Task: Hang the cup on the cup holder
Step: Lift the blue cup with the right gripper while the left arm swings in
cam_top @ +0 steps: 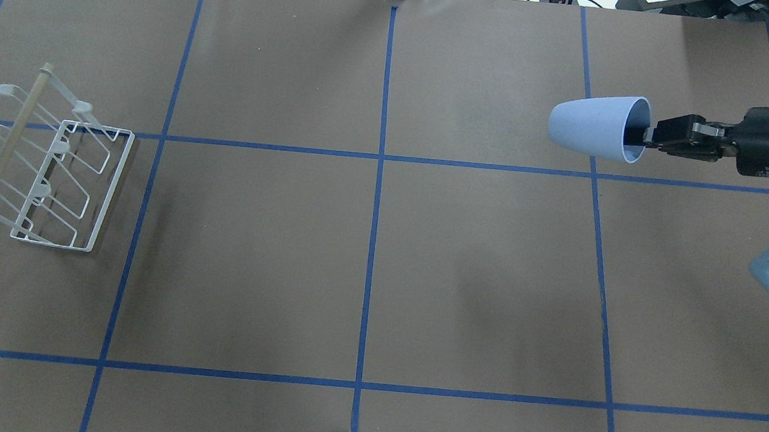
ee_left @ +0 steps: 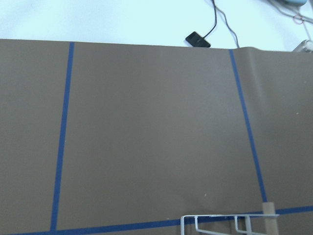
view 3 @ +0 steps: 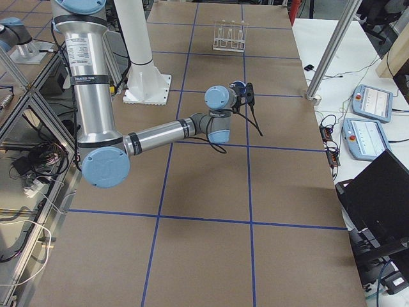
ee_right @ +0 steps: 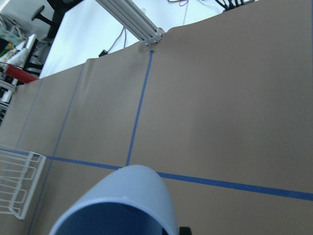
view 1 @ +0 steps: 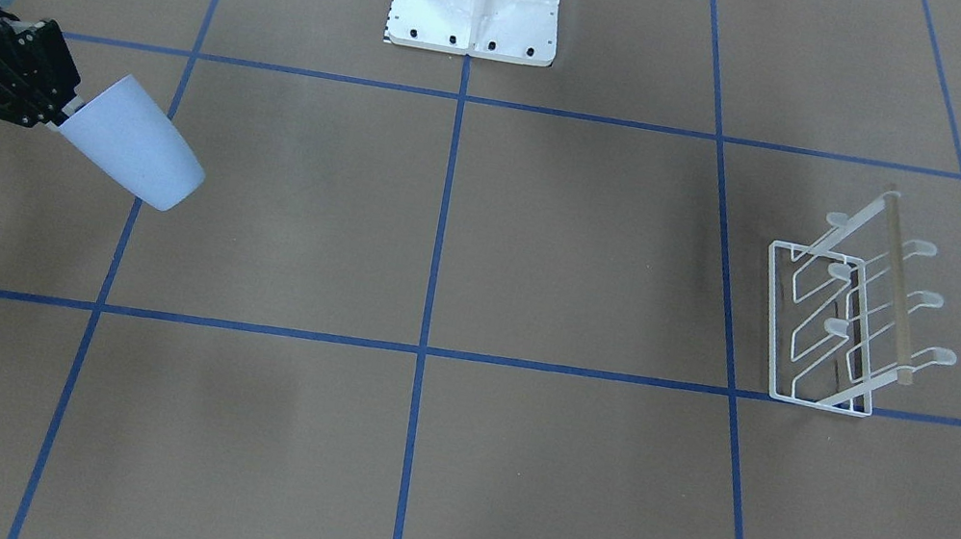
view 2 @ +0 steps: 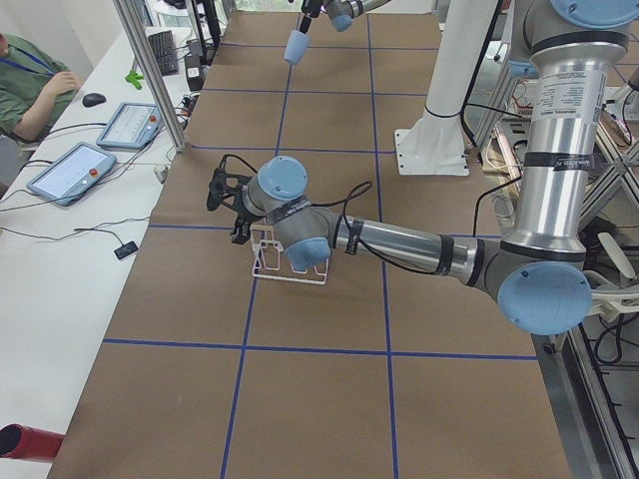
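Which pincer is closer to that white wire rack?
The left. The left pincer hangs just beside the cup holder; the right pincer, gripping the cup, is across the table.

Soft, even light from overhead fills every view, leaving only faint, blurred shadows on the matte brown table, such as the dim smudge beside the cup holder. The left and right views carry a warm brownish cast. In the wrist views the white surface is washed out and the near cup looks slightly soft.
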Controlling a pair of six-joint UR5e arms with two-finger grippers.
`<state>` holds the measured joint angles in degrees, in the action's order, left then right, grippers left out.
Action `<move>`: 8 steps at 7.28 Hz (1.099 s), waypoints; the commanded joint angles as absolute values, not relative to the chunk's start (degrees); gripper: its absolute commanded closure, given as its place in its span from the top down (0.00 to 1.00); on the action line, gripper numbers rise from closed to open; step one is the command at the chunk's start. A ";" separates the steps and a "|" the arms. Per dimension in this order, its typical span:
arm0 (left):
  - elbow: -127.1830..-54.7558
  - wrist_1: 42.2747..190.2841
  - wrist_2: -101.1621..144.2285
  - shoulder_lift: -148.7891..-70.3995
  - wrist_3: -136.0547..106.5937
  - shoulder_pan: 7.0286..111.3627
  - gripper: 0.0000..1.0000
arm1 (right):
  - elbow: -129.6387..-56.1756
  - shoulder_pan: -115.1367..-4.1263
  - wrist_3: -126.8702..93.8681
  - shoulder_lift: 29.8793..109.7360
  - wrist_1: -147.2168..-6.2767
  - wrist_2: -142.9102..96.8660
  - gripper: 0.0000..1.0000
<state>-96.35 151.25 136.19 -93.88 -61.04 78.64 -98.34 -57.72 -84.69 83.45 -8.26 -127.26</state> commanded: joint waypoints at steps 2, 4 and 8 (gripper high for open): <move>-96.15 176.60 135.71 -100.69 -102.63 71.30 0.98 | -98.44 -54.41 -99.81 82.97 7.61 -126.04 0.00; -96.68 188.88 119.80 -104.05 -116.83 58.70 0.98 | -99.57 -53.79 -111.04 77.37 11.24 -125.86 0.00; -98.88 193.62 86.10 -112.38 -122.35 32.30 0.98 | -104.23 -46.52 -113.91 72.17 11.34 -117.62 0.00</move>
